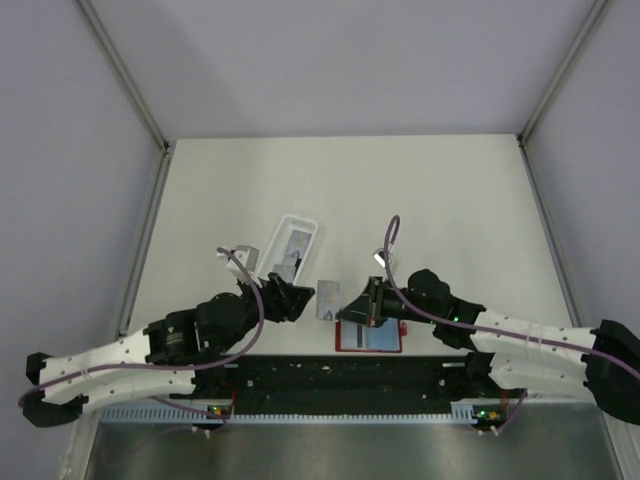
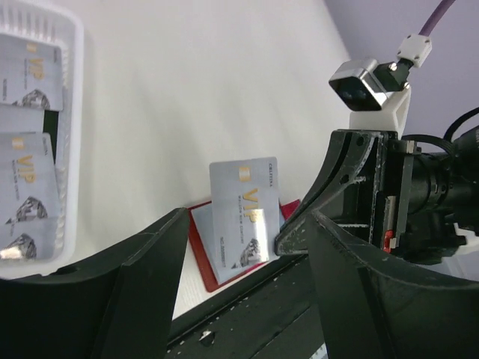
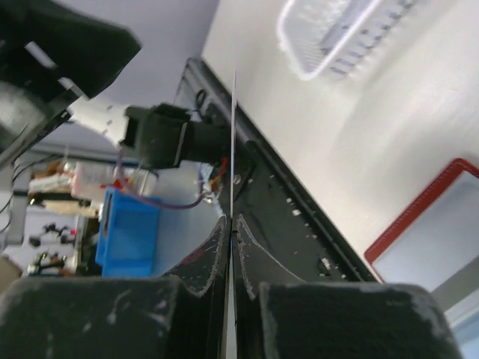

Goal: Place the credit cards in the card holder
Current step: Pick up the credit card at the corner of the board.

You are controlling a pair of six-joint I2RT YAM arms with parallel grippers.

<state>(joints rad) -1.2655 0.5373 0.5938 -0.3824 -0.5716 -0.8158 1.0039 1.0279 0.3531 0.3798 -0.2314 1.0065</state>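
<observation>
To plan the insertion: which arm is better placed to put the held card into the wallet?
Right. The right gripper is shut on the card near the wallet; the left gripper is open and empty.

— What sort of place?

— A robotics lab bench, by the look. A left arm (image 1: 110,360) and a right arm (image 1: 530,345), white and black, bolted side by side at the near edge of a white table (image 1: 400,190). Boxed in by plain pale grey panels (image 1: 60,150) on metal framing (image 1: 125,75).

— More signs of a lab?

— Purple cables (image 1: 255,300) looped along the arms, a small camera (image 2: 370,86) mounted on a wrist, green indicator lights (image 1: 215,410) near the bases. Past the table edge, a blue box (image 3: 127,232) and loose wiring (image 3: 67,176), both blurred.
</observation>
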